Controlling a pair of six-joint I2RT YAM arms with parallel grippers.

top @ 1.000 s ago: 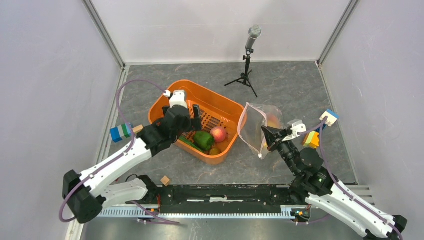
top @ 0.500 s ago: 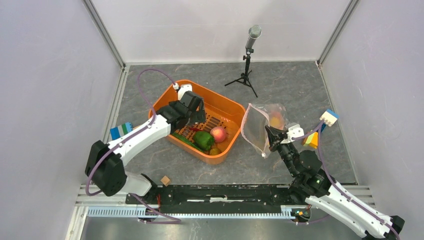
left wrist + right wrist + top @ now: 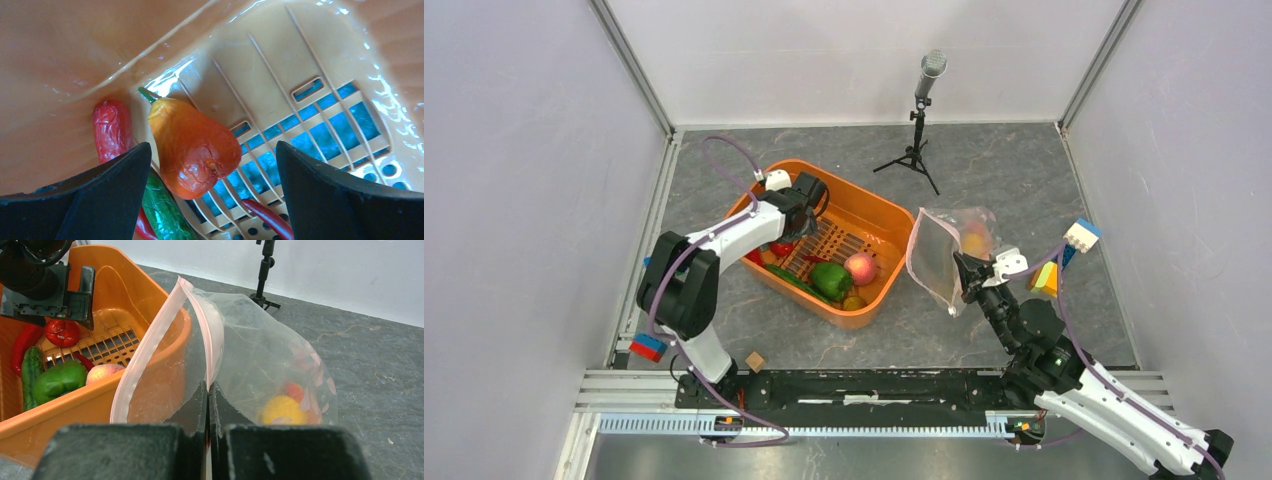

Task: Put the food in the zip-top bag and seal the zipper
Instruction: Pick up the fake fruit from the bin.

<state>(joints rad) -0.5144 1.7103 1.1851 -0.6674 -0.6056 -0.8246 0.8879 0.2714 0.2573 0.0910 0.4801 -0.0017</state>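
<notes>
Orange-red pepper (image 3: 192, 145) now sitting right between the wide-spread jaws of the left gripper (image 3: 210, 150), after swinging over to the far-left corner of the basket (image 3: 876, 212). Looks set for a grab. Still pinching the zip-top bag (image 3: 939, 255) rim with the right gripper (image 3: 207, 390), zipper (image 3: 150, 347) unsealed.

Soft, even light from overhead fills the top view. The table (image 3: 1024, 180) is bright, shadows are faint and short, and the picture is sharp throughout. In the left wrist view the colours lean blue, white glare streaks the basket (image 3: 75, 45) wall, and the left claw (image 3: 212, 150) is dark and blurred. In the right wrist view the bag (image 3: 260, 355) carries a pale sheen, and the right claw (image 3: 208, 405) is out of focus at the bottom.
</notes>
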